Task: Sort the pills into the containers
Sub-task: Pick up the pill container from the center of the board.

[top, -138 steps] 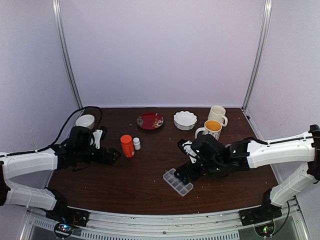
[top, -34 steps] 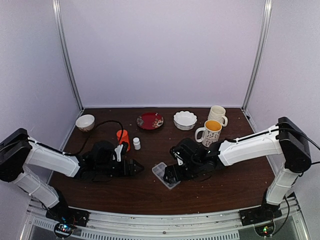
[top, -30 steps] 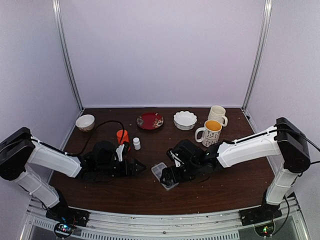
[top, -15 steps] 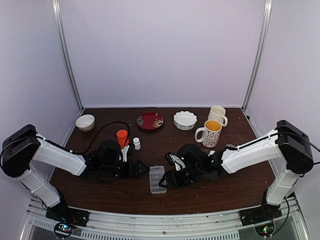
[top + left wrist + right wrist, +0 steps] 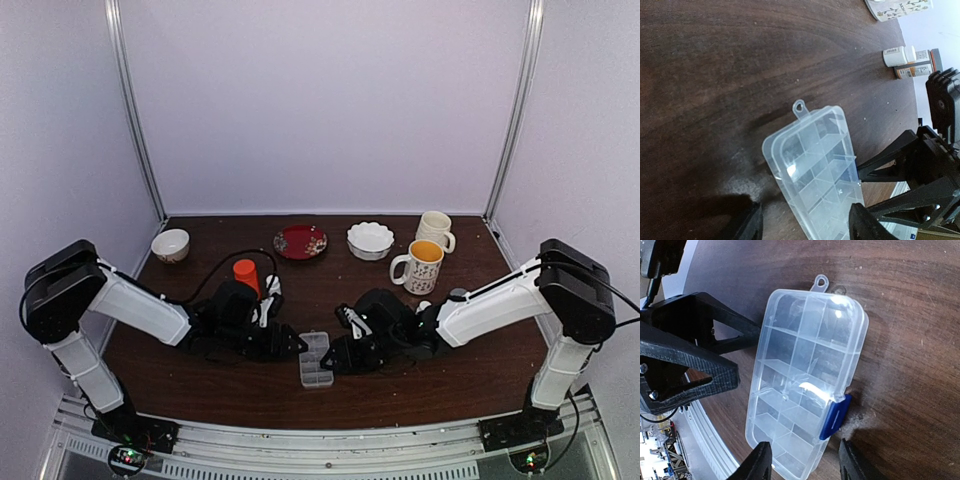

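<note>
The clear plastic pill box lies flat near the table's front middle, lid down, its blue latch on the right side. Its square cells, the containers, look empty. My left gripper reaches in from the left. In the left wrist view the left gripper is open astride the box, with a gap at one finger. My right gripper comes from the right. The right gripper is also open, straddling the box's near end. I cannot make out the pills for certain; only tiny pale specks dot the wood.
An orange bottle and a small white bottle stand behind the left arm. At the back are a red plate, a white scalloped bowl, two mugs and a small bowl.
The right gripper has pushed the box left and turned it end-on at the centre. The left arm has reached in to meet it. Both pairs of jaws have narrowed around the box.
</note>
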`<control>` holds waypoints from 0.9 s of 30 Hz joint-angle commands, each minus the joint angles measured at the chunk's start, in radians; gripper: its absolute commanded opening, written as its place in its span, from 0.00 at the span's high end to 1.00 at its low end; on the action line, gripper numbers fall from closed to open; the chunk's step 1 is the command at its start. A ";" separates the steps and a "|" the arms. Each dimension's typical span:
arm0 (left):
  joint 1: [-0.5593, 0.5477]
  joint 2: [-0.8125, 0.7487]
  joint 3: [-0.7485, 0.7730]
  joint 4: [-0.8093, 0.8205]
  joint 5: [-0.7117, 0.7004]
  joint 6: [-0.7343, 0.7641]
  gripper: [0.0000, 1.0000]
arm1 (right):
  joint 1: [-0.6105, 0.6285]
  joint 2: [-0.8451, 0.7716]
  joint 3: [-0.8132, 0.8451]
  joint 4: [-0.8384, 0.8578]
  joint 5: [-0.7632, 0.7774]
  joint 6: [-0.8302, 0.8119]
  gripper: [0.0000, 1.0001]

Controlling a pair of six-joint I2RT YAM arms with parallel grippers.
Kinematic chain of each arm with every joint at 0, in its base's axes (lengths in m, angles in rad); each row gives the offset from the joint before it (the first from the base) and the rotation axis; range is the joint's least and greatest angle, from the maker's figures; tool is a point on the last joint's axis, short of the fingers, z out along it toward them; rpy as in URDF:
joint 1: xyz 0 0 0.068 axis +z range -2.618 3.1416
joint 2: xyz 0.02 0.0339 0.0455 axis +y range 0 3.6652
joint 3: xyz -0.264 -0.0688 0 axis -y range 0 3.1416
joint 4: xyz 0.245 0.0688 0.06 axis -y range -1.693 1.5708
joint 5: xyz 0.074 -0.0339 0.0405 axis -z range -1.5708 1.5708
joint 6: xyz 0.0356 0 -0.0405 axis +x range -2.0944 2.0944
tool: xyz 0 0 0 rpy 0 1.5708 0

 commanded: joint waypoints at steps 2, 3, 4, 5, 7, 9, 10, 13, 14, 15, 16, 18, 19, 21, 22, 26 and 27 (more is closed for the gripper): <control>-0.005 0.035 0.038 0.007 0.045 -0.009 0.40 | 0.001 0.017 0.023 0.013 0.008 -0.005 0.53; -0.004 0.037 0.039 0.002 0.045 -0.009 0.40 | 0.001 0.020 0.023 0.022 -0.002 -0.005 0.53; -0.004 0.039 0.043 -0.006 0.043 -0.007 0.40 | 0.001 0.026 0.023 0.035 -0.016 -0.004 0.54; -0.004 0.043 0.046 -0.010 0.043 -0.006 0.41 | 0.002 0.030 0.025 0.045 -0.028 -0.004 0.54; -0.004 0.060 0.052 -0.010 0.044 -0.006 0.43 | 0.002 0.040 0.031 0.055 -0.044 -0.006 0.54; -0.004 0.080 0.055 0.001 0.042 -0.013 0.47 | 0.001 0.046 0.037 0.061 -0.055 -0.008 0.55; -0.003 0.089 0.052 0.012 0.041 -0.020 0.49 | 0.001 0.046 0.038 0.059 -0.055 -0.013 0.55; -0.004 0.101 0.055 -0.010 0.008 -0.020 0.56 | -0.005 0.032 0.035 0.045 -0.036 -0.028 0.54; -0.004 0.102 0.058 -0.025 -0.006 -0.016 0.57 | -0.005 0.023 0.036 0.030 -0.022 -0.038 0.53; -0.004 0.106 0.060 -0.032 -0.010 -0.014 0.58 | -0.005 0.017 0.036 0.016 -0.010 -0.048 0.53; -0.004 0.111 0.063 -0.033 -0.006 -0.012 0.59 | -0.006 0.014 0.038 0.006 -0.004 -0.055 0.53; -0.004 0.121 0.070 -0.031 0.003 -0.014 0.64 | -0.009 0.012 0.036 0.000 -0.004 -0.060 0.53; -0.004 0.125 0.073 -0.030 0.007 -0.014 0.68 | -0.011 0.012 0.030 0.004 -0.007 -0.060 0.53; -0.002 0.127 0.075 -0.030 0.011 -0.015 0.74 | -0.016 0.004 0.017 0.013 -0.003 -0.058 0.53; 0.000 0.128 0.073 -0.029 0.011 -0.014 0.78 | -0.021 -0.004 0.008 0.018 0.004 -0.056 0.53; 0.009 0.130 0.062 0.004 0.022 -0.018 0.90 | -0.034 -0.047 -0.016 -0.007 0.068 -0.076 0.53; 0.013 0.131 0.059 0.014 0.027 -0.019 0.91 | -0.038 -0.055 -0.019 -0.016 0.077 -0.086 0.53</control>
